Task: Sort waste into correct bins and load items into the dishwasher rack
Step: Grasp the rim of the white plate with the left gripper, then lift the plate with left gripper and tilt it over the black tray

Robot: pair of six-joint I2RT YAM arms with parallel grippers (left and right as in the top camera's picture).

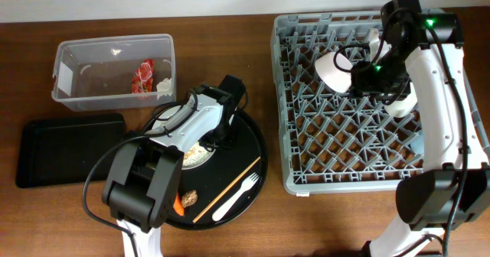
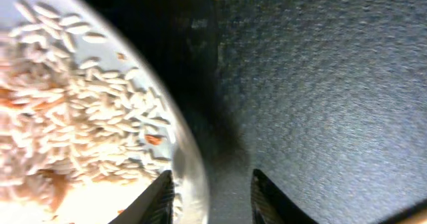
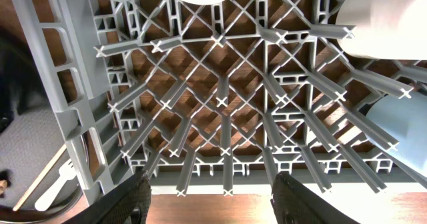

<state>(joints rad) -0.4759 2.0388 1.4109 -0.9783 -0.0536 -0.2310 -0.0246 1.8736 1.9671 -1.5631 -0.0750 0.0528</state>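
**Head count, kind by kind**

Just one rack [image 1: 348, 146]. Left of it are two bins, one clear tub [image 1: 113, 43] and one shallow black tray [image 1: 69, 150], plus one round black tray [image 1: 249, 146].

Waste: one red wrapper [image 1: 143, 75], one white wad [image 1: 164, 85], one carrot [image 1: 178, 205], one brown lump [image 1: 190, 199] and one heap of rice scraps [image 2: 80, 137].

Dishes: one plate [image 2: 187, 157], one bowl [image 1: 333, 69], two cups (one white cup [image 1: 403, 105], one pale-blue cup [image 3: 407, 127]), one fork [image 1: 237, 195] and one chopstick [image 1: 227, 190].

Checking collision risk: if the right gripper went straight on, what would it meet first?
The dishwasher rack: the right gripper, fingers open, points at its grey pegs and lattice floor, nothing in between; how far off is unclear.
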